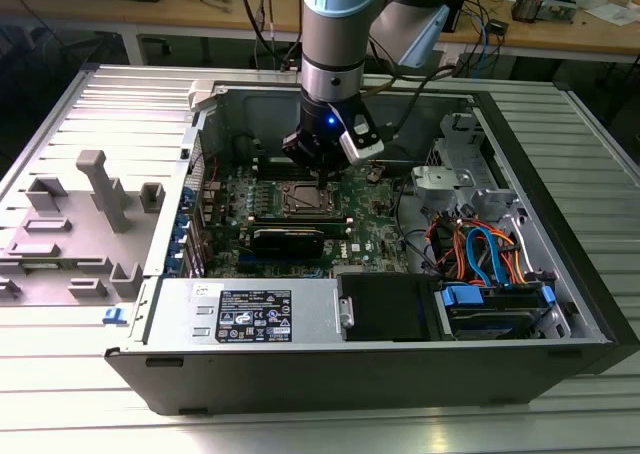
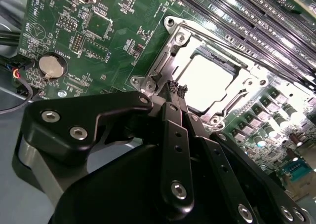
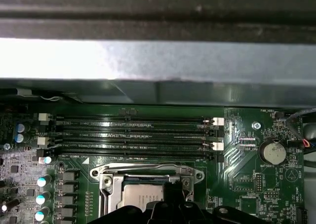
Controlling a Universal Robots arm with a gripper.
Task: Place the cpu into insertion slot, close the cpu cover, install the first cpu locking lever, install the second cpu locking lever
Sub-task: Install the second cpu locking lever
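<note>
The cpu (image 2: 207,81) lies in the insertion slot (image 2: 170,22), its silver top showing through the window of the cpu cover (image 2: 247,86), which lies flat over it. My gripper (image 2: 177,89) is shut, its black fingertips together at the socket's edge beside a corner screw. In the first wrist view the cpu (image 3: 140,194) sits inside the slot (image 3: 106,177), a thin wire lever (image 3: 148,167) runs along one side, and the gripper (image 3: 165,206) hangs just over it. In the exterior view the gripper (image 1: 318,174) is low over the slot (image 1: 308,200), mid-motherboard.
Long black memory slots (image 3: 133,135) run beside the socket, between it and the grey case wall (image 3: 158,61). A coin cell (image 2: 51,66) sits on the board. A black card (image 1: 288,239), the power supply (image 1: 250,314) and cabled drive bays (image 1: 480,254) crowd the case.
</note>
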